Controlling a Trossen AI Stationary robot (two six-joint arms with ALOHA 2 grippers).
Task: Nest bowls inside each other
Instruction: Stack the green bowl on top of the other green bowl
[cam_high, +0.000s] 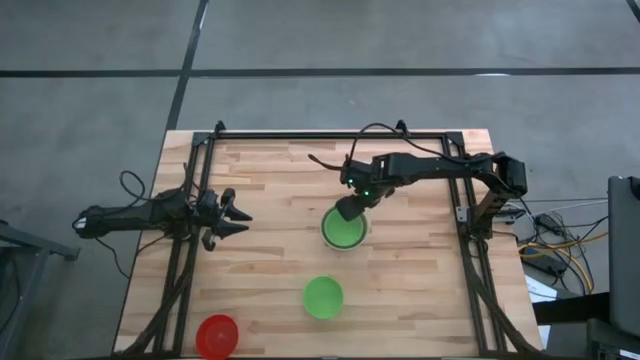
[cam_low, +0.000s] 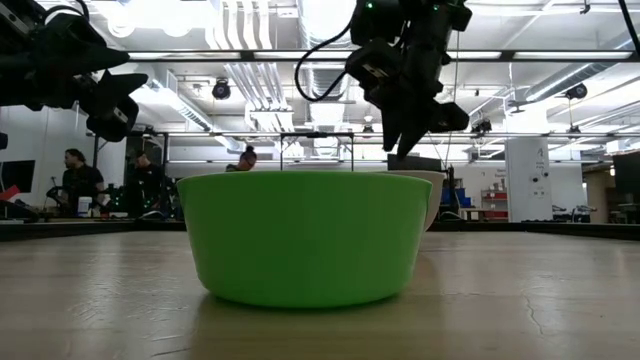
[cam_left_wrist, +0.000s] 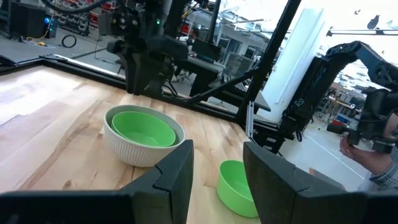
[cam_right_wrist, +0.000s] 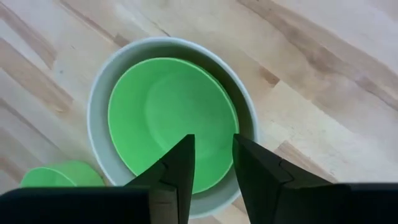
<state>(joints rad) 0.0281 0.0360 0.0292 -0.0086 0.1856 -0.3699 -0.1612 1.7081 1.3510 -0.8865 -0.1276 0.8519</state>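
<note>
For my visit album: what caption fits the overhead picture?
Right tool hovers open above a green bowl nested in the white bowl.

Pale white-grey bowl (cam_high: 345, 229), centre of the high view: ribbed outer wall, plain rim. Green bowl (cam_right_wrist: 171, 118) nested inside it: bright, unpatterned. Second green bowl (cam_high: 323, 297), lower centre: same bright green. Red bowl (cam_high: 217, 336), lower left: solid red. Table (cam_high: 270, 190): light wooden planks with darker grain streaks. Both arms: black.
</note>
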